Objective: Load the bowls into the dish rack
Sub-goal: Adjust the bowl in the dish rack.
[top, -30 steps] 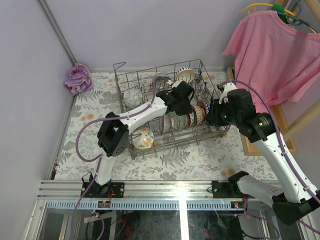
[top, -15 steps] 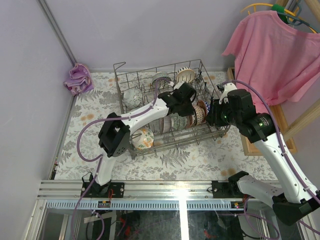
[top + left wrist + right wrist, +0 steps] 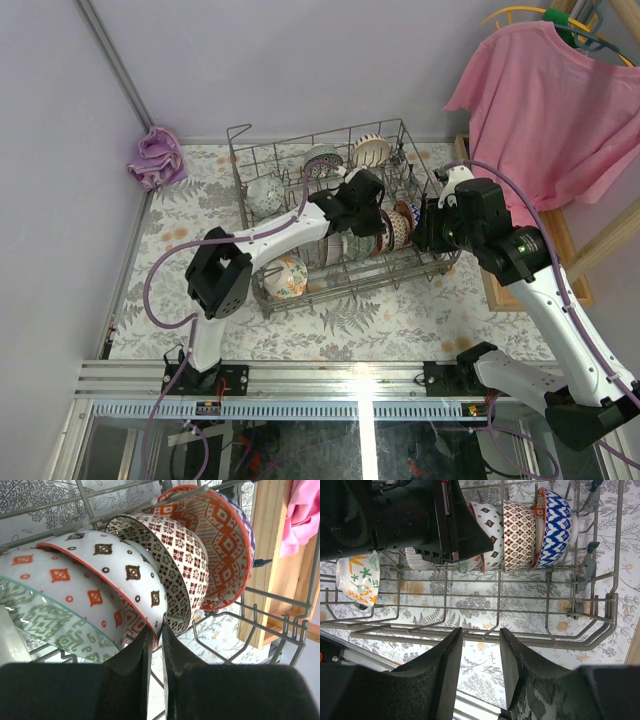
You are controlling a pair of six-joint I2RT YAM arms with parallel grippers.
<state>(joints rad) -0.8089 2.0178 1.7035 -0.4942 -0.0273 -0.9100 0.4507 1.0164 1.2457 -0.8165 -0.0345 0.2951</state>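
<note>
Overhead view from behind, left wrist close on bowls (image 3: 175, 555), right wrist farther, all sharing dish rack (image 3: 545, 641)

The table (image 3: 390, 325) is covered by a pale cloth printed with grey ferns and orange flowers. The dish rack (image 3: 350, 282) stands directly on it at the centre, reaching toward 12 o'clock, turned so that its long sides run roughly from 8 to 2 o'clock. A crumpled purple cloth (image 3: 157, 157) lies at 10 o'clock, against the wall in the far corner, well apart from the rack. At 3 o'clock a wooden frame (image 3: 492, 290) borders the printed cloth; whether it rests on the table cannot be told. Bare cloth shows from 4 to 8 o'clock.
</note>
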